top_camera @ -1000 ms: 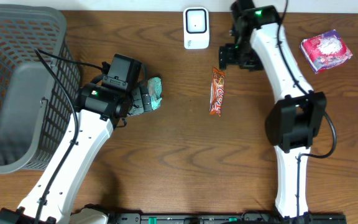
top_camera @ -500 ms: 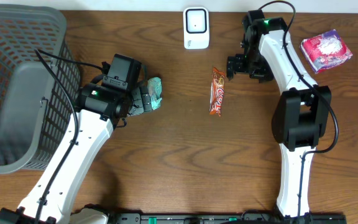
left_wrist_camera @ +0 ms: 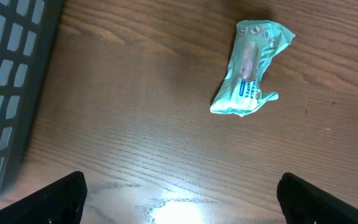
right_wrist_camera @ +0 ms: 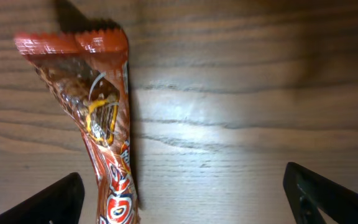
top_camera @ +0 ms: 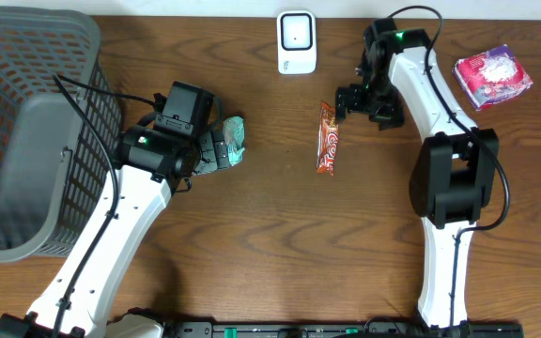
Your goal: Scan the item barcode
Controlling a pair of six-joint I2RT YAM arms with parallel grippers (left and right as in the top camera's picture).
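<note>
Nearest me, the two white arms rose from the near edge of the wooden table (top_camera: 270,263) and reached away across it. The left gripper (left_wrist_camera: 182,205) stood with its jaws spread wide and nothing between them. Through its wrist camera I saw the two dark fingertips (left_wrist_camera: 58,196) at the bottom of the view, and the green wipes packet (left_wrist_camera: 248,67) lay flat on the wood beyond them, untouched. To the left of that arm sat the dark mesh basket (top_camera: 87,113), running up to the far left corner. In the middle of the table the candy bar (top_camera: 327,139) lay flat in its red-orange wrapper, lengthways from near to far, between the two arms and apart from the wipes packet. The right gripper (right_wrist_camera: 182,205) was just to the right of the bar's far end, likewise opened wide and holding nothing. In its wrist view the bar lay inside the span of the jaws, closer to the finger at the left of that view, but neither finger touched it, and I could not tell how high above the wood the gripper hung. Farther on, at the far edge, the white scanner (top_camera: 296,41) stood well apart from the bar. The pink packet (top_camera: 493,77) lay off to the far right, beyond the right arm
</note>
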